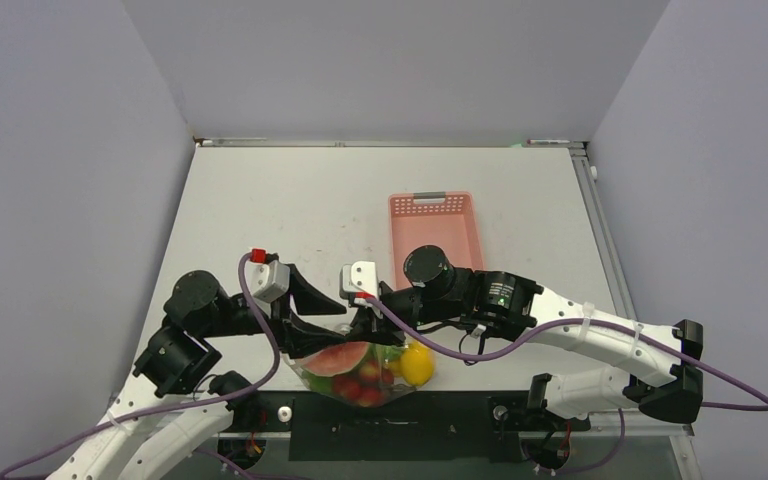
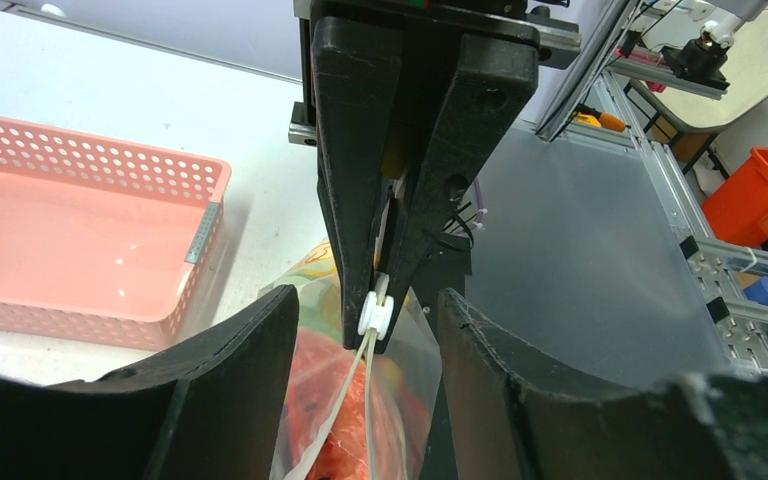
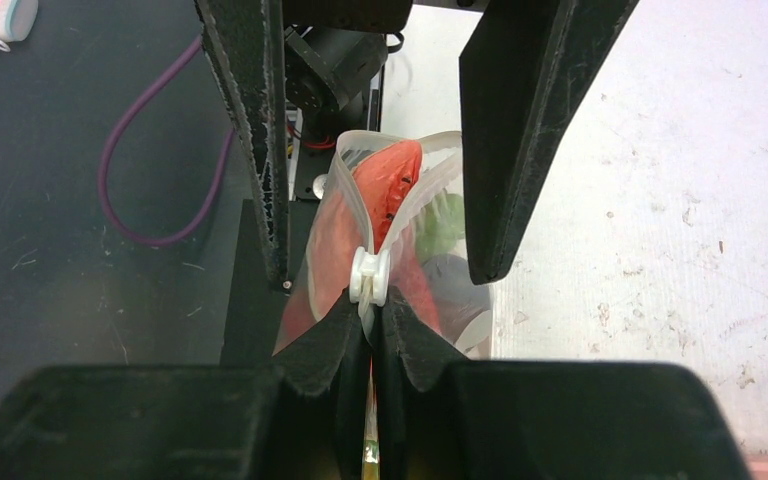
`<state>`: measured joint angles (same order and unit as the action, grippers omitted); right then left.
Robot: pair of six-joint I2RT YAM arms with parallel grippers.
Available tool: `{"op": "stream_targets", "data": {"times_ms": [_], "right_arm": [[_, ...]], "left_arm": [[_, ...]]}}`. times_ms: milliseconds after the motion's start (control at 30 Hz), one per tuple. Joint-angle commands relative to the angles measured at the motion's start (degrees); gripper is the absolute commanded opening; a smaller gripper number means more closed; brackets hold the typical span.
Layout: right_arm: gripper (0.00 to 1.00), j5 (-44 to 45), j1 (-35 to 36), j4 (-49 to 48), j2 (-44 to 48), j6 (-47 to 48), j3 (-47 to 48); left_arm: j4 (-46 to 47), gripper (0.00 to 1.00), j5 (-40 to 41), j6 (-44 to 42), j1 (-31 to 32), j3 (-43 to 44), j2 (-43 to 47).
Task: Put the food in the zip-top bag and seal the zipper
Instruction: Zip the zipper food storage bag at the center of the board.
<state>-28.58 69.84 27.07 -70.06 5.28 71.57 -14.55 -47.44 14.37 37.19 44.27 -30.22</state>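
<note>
The right pincer (image 3: 365, 325) is closed tight on the zipper (image 3: 347, 200), its two tips pressed together on the strip just behind the white slider (image 3: 370, 278), which sits right at their ends. Past the slider the two whitish strips part into a narrow V, so the mouth of the bag (image 1: 355, 378) stands open on that side. The left pincer (image 2: 365, 305) faces the right one head-on and stands about half wide, holding nothing. Its fingers (image 2: 210, 400) reach along either side of the bag's upper edge, with the slider and the right pincer's tips in the gap between them. Whether they touch the plastic cannot be told. The bag is held up by its mouth edge and hangs at the near edge of the table (image 1: 290, 220), between the two arms. The food (image 1: 345, 360) is inside it. A red slice with a green rind and dark seeds lies uppermost, small red tomatoes (image 1: 362, 388) sit beneath it, a green piece shows through the side, and a yellow fruit (image 1: 417, 365) fills the right end. Farther back on the table, beyond the right wrist and well apart from the bag, lies the pink basket (image 1: 430, 200).
</note>
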Motion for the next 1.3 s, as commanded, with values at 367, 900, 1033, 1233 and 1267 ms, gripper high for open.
{"op": "stream_targets", "data": {"times_ms": [367, 900, 1033, 1233, 1267], "right_arm": [[0.05, -1.1, 0.2, -5.2, 1.0, -0.5, 2.1], [0.05, 2.2, 0.1, -8.2, 4.1, -1.3, 0.3], [0.05, 4.6, 0.1, -9.4, 5.9, -2.0, 0.2], [0.05, 7.8, 0.1, -12.1, 8.2, -2.9, -0.7], [0.05, 8.3, 0.2, -12.4, 8.5, -3.0, -0.8]], "left_arm": [[2.6, 0.31, -2.6, -0.7, 0.1, -1.1, -1.1], [2.7, 0.00, -3.7, -0.4, 0.2, -1.5, -0.8], [2.2, 0.00, -3.7, -0.6, 0.1, -1.7, -0.7], [1.9, 0.00, -3.7, -0.9, 0.1, -1.7, -0.9], [1.9, 0.00, -3.8, -0.9, 0.1, -1.7, -0.9]]}}
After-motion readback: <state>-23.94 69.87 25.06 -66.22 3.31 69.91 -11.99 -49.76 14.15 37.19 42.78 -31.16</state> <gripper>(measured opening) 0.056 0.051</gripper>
